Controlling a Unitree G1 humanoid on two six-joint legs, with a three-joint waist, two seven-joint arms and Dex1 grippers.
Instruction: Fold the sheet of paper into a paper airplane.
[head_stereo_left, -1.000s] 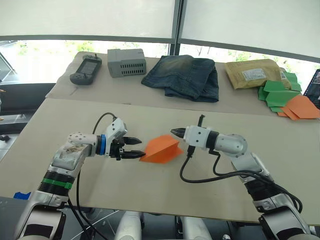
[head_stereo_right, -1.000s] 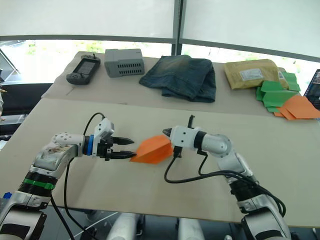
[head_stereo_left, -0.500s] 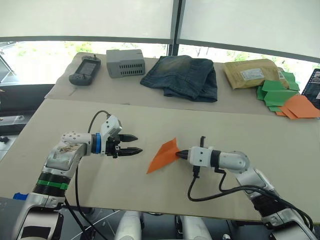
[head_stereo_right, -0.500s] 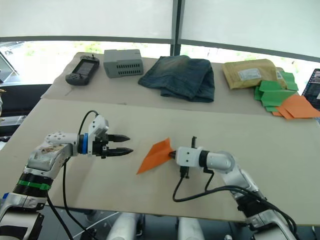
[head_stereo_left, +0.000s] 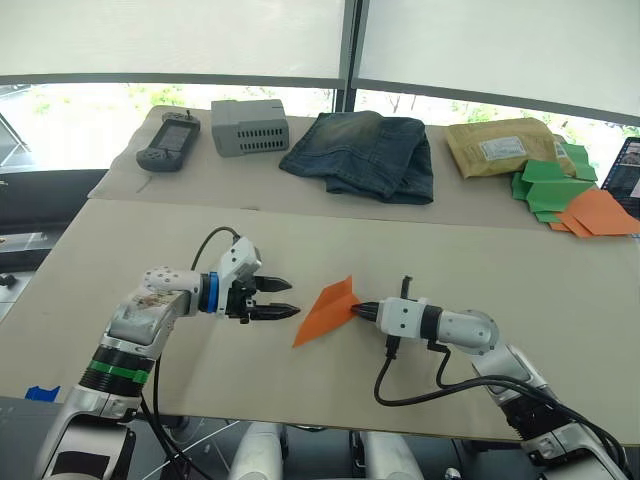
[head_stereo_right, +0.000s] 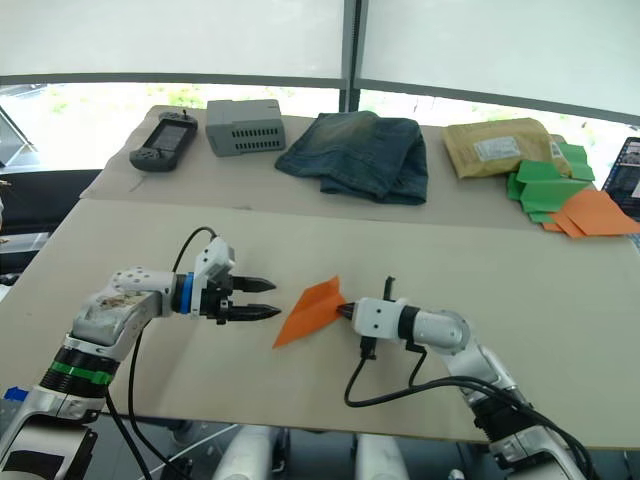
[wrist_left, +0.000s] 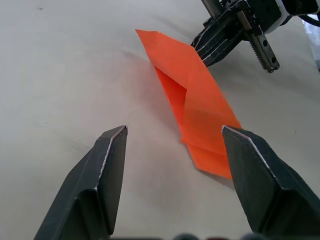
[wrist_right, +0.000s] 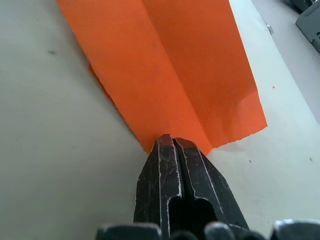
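Observation:
The sheet of paper (head_stereo_left: 325, 310) is a bright-orange folded wedge lying in the middle of the near table, its narrow end pointing toward the front edge. My right gripper (head_stereo_left: 357, 309) is shut on the wedge's wide end at the centre crease, as the right wrist view confirms with the paper (wrist_right: 165, 65) fanning out from the closed tips (wrist_right: 170, 141). My left gripper (head_stereo_left: 287, 299) is open and hovers just left of the paper, a short gap away. In the left wrist view its two fingers (wrist_left: 112, 165) frame the wedge (wrist_left: 195, 105).
On the far table lie a handheld controller (head_stereo_left: 170, 140), a grey box (head_stereo_left: 250, 122), folded jeans (head_stereo_left: 365, 150), a tan envelope (head_stereo_left: 505, 145), green paper pieces (head_stereo_left: 555, 185) and flat orange pieces (head_stereo_left: 600, 213). The near table's front edge (head_stereo_left: 300, 425) runs close below both arms.
The right gripper drew the paper down and back toward the front edge, leaving it as a narrower wedge. The left gripper stayed open, backed off slightly left, then moved right again toward it.

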